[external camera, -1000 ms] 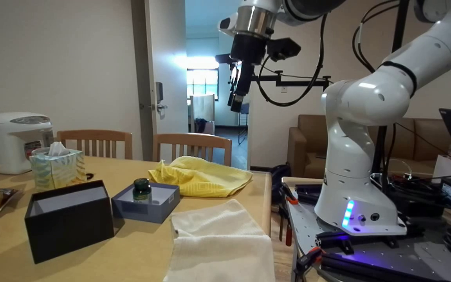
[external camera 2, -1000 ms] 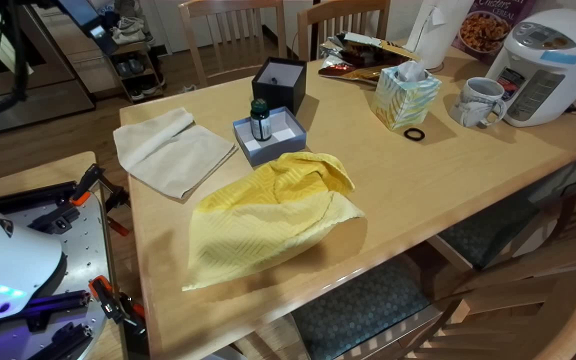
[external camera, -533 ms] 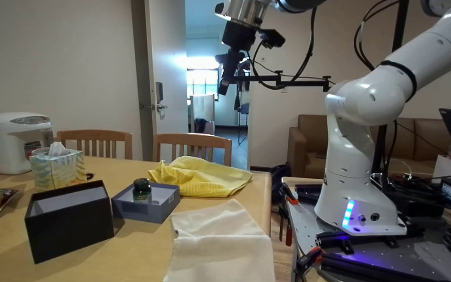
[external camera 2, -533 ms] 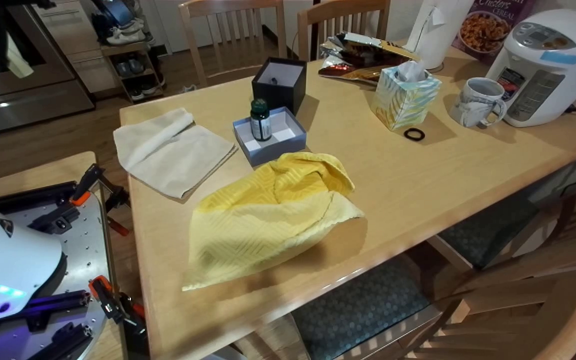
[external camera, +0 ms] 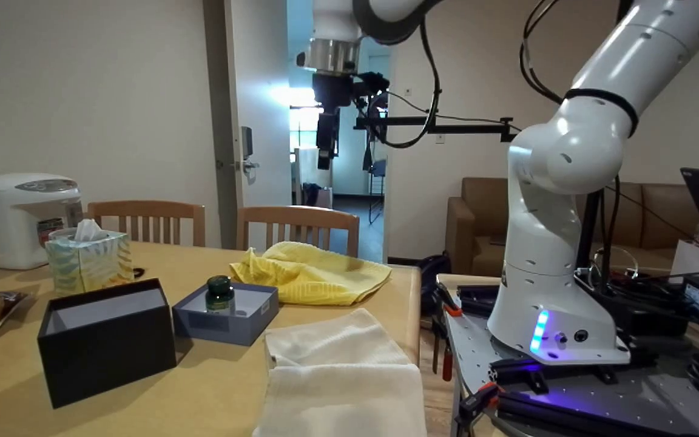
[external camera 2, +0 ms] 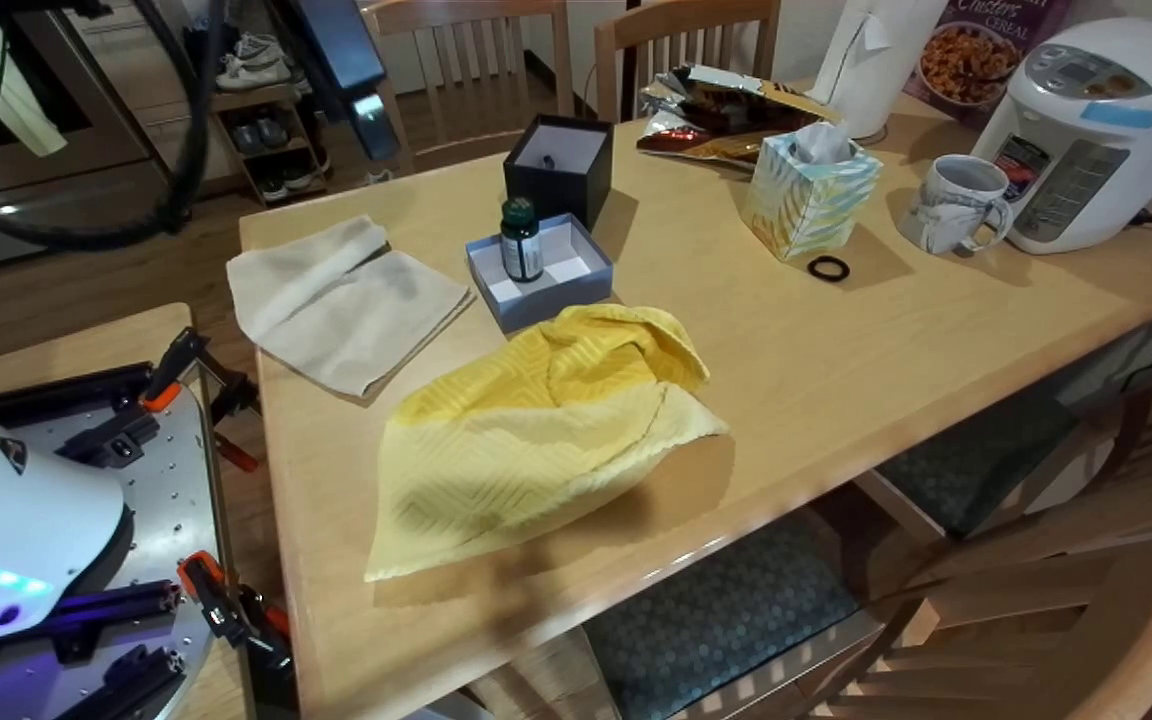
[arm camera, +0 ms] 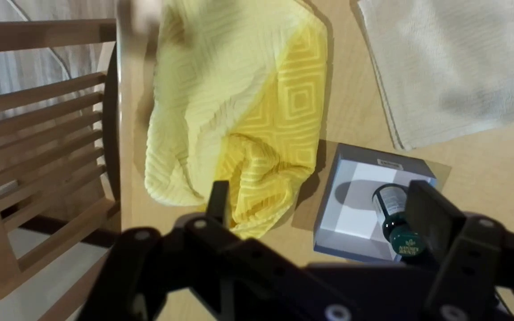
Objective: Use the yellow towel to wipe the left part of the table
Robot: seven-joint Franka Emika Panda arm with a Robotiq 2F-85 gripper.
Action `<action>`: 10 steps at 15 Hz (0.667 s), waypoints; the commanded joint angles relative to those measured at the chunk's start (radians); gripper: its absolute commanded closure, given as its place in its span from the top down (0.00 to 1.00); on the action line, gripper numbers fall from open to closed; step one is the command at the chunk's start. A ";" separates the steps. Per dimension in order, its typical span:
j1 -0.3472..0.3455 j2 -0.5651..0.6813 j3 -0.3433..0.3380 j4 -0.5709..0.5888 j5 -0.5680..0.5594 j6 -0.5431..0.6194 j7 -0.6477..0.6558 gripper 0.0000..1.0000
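The yellow towel (external camera: pixel 313 276) lies crumpled near the table's end in both exterior views, with a pale side and a brighter side showing (external camera 2: pixel 536 430). In the wrist view the yellow towel (arm camera: pixel 239 98) spreads over the upper middle, partly behind one finger. The wooden table (external camera 2: pixel 836 370) shows in all views. My gripper (external camera: pixel 325 162) hangs high above the table, pointing down, apart from everything. In the wrist view the gripper (arm camera: pixel 319 191) has its fingers wide apart with nothing between them. In an exterior view only part of the gripper (external camera 2: pixel 371 115) shows at the top.
A shallow grey-blue box (external camera 2: pixel 541 275) with a green bottle (external camera 2: pixel 521 240) stands beside the towel. A black box (external camera 2: pixel 558 165), a beige cloth (external camera 2: pixel 356 300), a tissue box (external camera 2: pixel 811 195), a mug (external camera 2: pixel 956 203) and a water boiler (external camera 2: pixel 1101 135) also stand or lie on the table.
The arm has swung out over the table, carrying the gripper leftward in an exterior view, and the gripper now points more straight down. The towel and the other objects have not moved.
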 commanded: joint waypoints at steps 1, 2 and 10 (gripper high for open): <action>0.036 0.258 -0.080 0.141 0.096 -0.029 -0.111 1.00; 0.012 0.121 -0.050 0.049 0.045 -0.003 -0.054 1.00; 0.032 0.325 -0.070 0.226 0.111 -0.166 -0.100 1.00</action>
